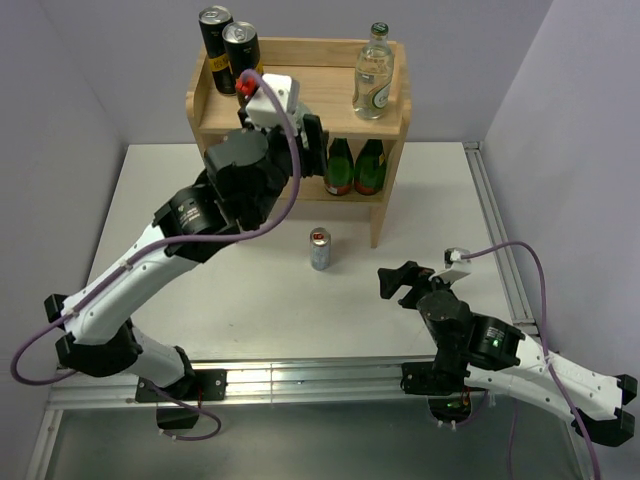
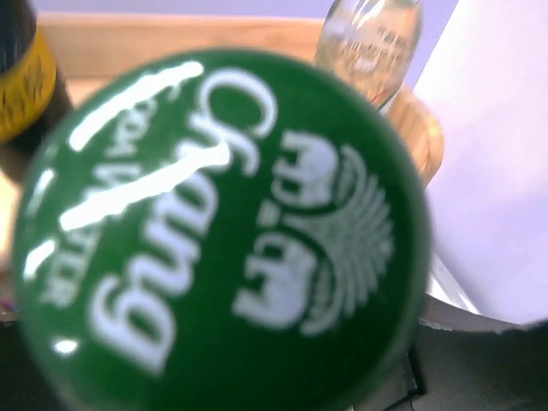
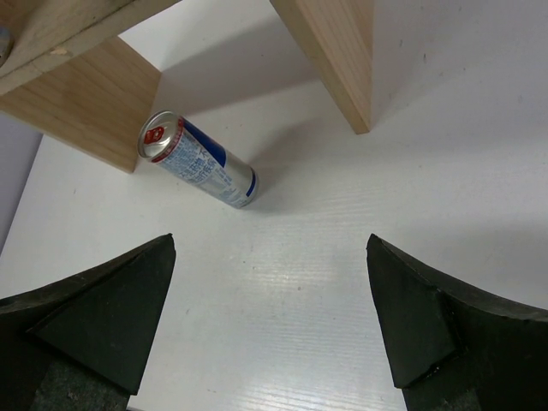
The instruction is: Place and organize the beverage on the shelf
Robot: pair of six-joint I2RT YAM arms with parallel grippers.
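The wooden shelf (image 1: 300, 85) stands at the back of the table. Two black cans with gold bands (image 1: 215, 30) (image 1: 241, 50) stand on its top board at the left, and a clear green-capped bottle (image 1: 374, 75) at the right. My left gripper (image 1: 312, 135) reaches over the top board, shut on a second bottle whose green cap (image 2: 223, 231) fills the left wrist view; its body is mostly hidden and the fingers show only in part. A silver-blue-red can (image 1: 320, 249) stands upright on the table before the shelf. My right gripper (image 1: 395, 282) stands open and empty, the can (image 3: 199, 160) well ahead of it.
Two dark green bottles (image 1: 340, 165) (image 1: 370, 165) stand on the shelf's lower tier. The shelf's front right leg (image 3: 334, 51) reaches the table just beyond the can. A metal rail (image 1: 300, 375) runs along the table's near edge.
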